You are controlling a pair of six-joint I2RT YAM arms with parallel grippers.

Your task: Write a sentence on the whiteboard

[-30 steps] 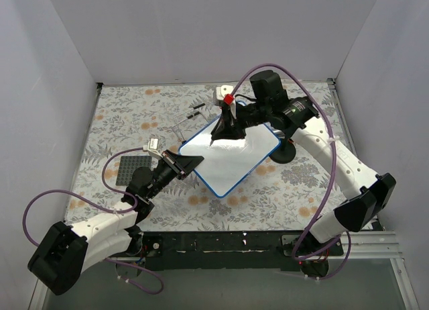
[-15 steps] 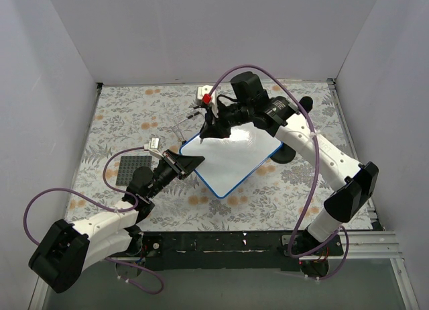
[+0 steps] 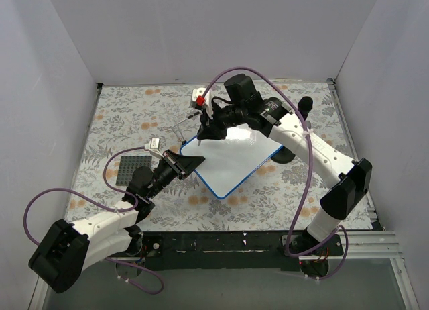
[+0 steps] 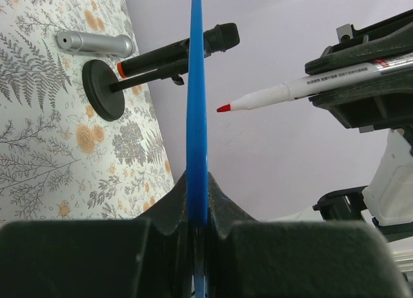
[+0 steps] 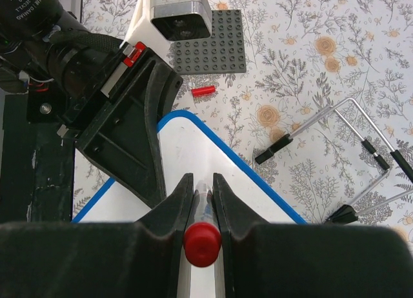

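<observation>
The right gripper (image 5: 202,189), shut tight on the marker (image 4: 310,85), has slid to the blank whiteboard's (image 3: 238,157) far corner below it. The left gripper (image 4: 197,204) pinches the rim. Writing can start.

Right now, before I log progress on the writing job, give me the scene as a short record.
whiteboard: white face blank, no writing visible
left gripper: shut on the whiteboard's blue rim
right gripper: shut on a marker, uncapped, red tip
marker tip: by the whiteboard's far left corner, a gap to the surface in the left wrist view
red cap: on the table beside the grey studded plate
task state: sentence not yet started
</observation>
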